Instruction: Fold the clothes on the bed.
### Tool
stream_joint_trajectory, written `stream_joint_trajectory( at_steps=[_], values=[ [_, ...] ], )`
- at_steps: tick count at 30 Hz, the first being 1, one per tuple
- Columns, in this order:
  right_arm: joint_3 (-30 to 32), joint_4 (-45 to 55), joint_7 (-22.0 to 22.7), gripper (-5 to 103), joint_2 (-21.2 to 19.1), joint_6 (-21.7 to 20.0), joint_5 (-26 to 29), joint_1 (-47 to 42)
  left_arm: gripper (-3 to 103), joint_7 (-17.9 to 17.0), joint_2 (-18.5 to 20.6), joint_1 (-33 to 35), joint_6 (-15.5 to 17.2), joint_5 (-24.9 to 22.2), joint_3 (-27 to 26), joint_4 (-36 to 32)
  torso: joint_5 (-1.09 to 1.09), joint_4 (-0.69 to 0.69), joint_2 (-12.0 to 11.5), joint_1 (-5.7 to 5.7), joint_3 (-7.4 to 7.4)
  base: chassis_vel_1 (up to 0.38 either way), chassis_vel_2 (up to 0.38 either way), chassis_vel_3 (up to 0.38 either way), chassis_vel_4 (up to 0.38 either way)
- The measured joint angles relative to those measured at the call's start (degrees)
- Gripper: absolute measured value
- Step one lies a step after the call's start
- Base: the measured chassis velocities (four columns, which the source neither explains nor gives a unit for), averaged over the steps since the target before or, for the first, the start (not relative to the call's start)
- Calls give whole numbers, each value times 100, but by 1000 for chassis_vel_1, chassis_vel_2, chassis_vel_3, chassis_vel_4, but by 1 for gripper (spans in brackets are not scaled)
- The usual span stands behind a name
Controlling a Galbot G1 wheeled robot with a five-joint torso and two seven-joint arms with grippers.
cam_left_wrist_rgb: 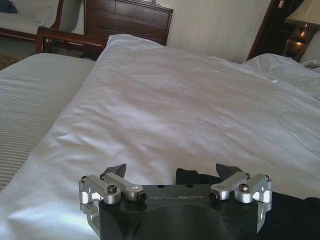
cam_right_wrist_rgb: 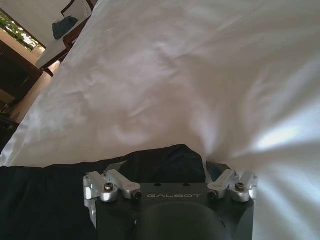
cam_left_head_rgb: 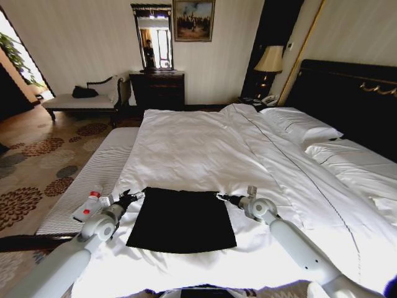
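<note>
T-shirt [cam_left_head_rgb: 181,220] lies between left hand [cam_left_head_rgb: 131,197] and right hand [cam_left_head_rgb: 223,198].

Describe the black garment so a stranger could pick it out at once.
Start at the big bed with the white duvet and go to its near end. There the black T-shirt lies flat as a neat rectangle, between the left claw and the right claw. It is the one dark shape on the white bedding.

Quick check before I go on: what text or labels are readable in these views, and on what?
"GALBOT": on the left end effector housing.
"GALBOT": on the right end effector housing.
Shirt: no lettering shows.
Bottle beside the bed: label too small to read.
</note>
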Motion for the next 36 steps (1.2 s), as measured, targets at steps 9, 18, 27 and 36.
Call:
stream_joint_trajectory(
  at_steps=[9,18,27,36],
  values=[
    [-115,-50,-10,57,35,77,-49,74,100,3,-119,-84,30,-106,-6,165,0,0,0,0,0,0,0,0,0],
    [-92,-29,-30,23,-2,94,-162,-8,98,-16,-463,-536,238,-987,103,722,1,0,0,0,0,0,0,0,0],
    [-86,-97,-32,0,-53,98,-228,27,74,1,-814,-871,309,-1088,406,1188,0,1,0,0,0,0,0,0,0],
    [-113,-100,-25,0,-61,98,-230,55,48,71,-961,-1042,309,-1058,560,1337,2,0,-1,0,1,0,0,0,0]
  ],
)
